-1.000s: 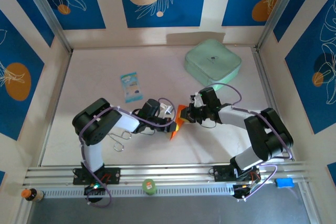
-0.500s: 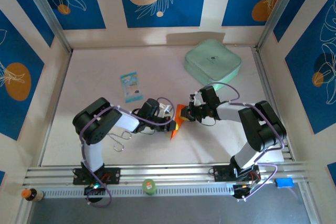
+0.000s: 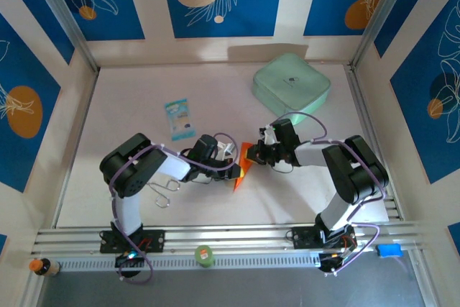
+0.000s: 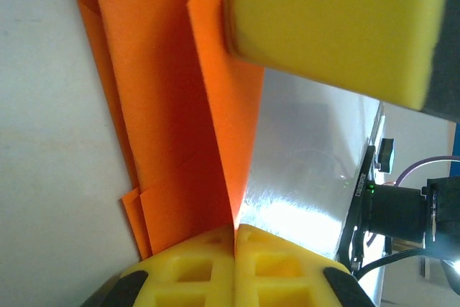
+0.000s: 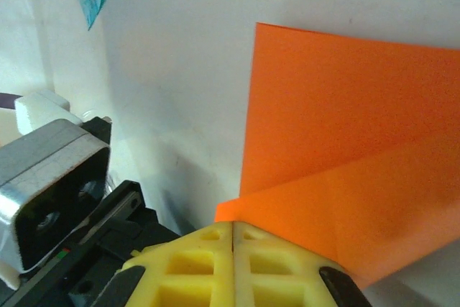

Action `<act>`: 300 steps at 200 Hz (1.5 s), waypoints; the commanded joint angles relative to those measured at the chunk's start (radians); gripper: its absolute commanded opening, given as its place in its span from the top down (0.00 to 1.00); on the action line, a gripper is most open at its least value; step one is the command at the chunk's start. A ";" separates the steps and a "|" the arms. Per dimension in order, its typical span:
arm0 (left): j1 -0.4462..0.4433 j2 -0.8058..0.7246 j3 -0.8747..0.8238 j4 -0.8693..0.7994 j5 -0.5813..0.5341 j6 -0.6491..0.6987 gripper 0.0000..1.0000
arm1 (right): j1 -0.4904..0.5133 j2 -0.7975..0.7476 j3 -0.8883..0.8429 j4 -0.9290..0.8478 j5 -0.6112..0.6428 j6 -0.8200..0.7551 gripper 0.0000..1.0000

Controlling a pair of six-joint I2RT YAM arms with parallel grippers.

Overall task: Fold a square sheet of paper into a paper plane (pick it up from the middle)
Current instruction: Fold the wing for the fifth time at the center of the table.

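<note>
The left pincer [image 4: 235,234] is squeezed right together, its yellow pads nipping the lower edge of a thin bright orange sheet of paper [image 4: 172,106] that is already creased into several overlapping layers. The right pincer [image 5: 232,231] is closed just as tight, with a corner of the same sheet caught in the seam between its pads.

Seen from above, the two arms meet almost nose to nose, with the paper raised between them off the pale table [image 3: 144,91]. That spot is on the near side of the rounded mint-green box [image 3: 291,85] and a little to its left. A small blue-and-white packet [image 3: 180,118] lies flat well to the left of the box, clear of the work.

To my eye the danger is in how little paper each side holds. Both grips sit on thin edges, close to one another:

- If the arms draw apart or twist unevenly, the sheet could tear at a pinch point or along a crease.
- If one grip slips, the folded layers would likely spring open or set crooked, spoiling the plane's centre line.
- The fingers are also near enough to knock together, and a bump could jolt the paper loose.
</note>
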 commanded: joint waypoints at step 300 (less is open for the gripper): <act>0.059 -0.006 0.002 -0.233 -0.045 0.027 0.81 | 0.069 0.113 -0.076 0.182 0.186 -0.042 0.99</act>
